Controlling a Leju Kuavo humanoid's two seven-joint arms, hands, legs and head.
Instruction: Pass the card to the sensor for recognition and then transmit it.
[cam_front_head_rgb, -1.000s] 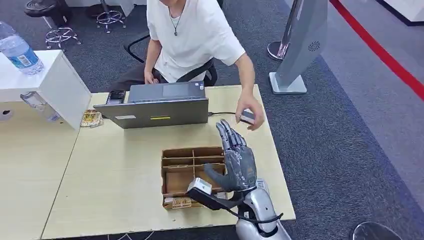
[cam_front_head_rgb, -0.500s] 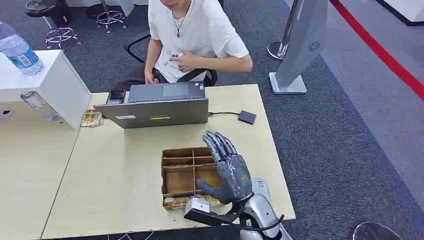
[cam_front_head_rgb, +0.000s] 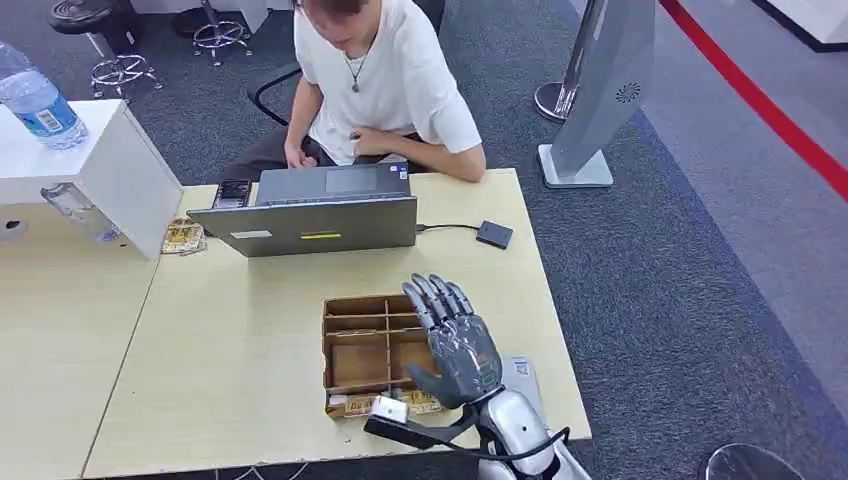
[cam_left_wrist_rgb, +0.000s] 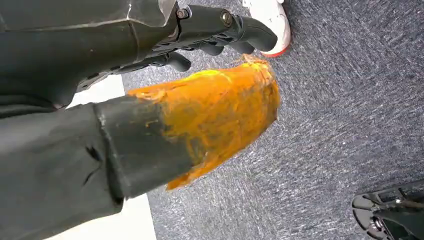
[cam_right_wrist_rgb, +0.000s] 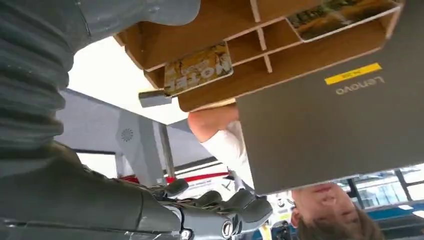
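Note:
My right hand (cam_front_head_rgb: 455, 345) hovers open with fingers spread over the right side of a brown cardboard divider box (cam_front_head_rgb: 345, 302) on the wooden table. It holds nothing. Yellow printed cards (cam_front_head_rgb: 362, 405) lie in the box's front compartment, and one yellow card (cam_right_wrist_rgb: 197, 67) shows close up in the right wrist view. The sensor (cam_front_head_rgb: 494, 234), a small black square on a cable, lies beyond the hand near the table's right edge. My left hand (cam_left_wrist_rgb: 220, 30) hangs over grey carpet, empty, with its fingers loosely extended.
A grey laptop (cam_front_head_rgb: 320, 215) stands behind the box, and a person in a white shirt (cam_front_head_rgb: 385, 75) sits behind it with hands near the keyboard. A white block (cam_front_head_rgb: 110, 165) with a water bottle (cam_front_head_rgb: 35, 100) stands at the left. A white tag (cam_front_head_rgb: 520, 372) lies by my right forearm.
The person drew their hand back from the sensor to behind the laptop. My right hand sank and pulled back toward me, over the box.

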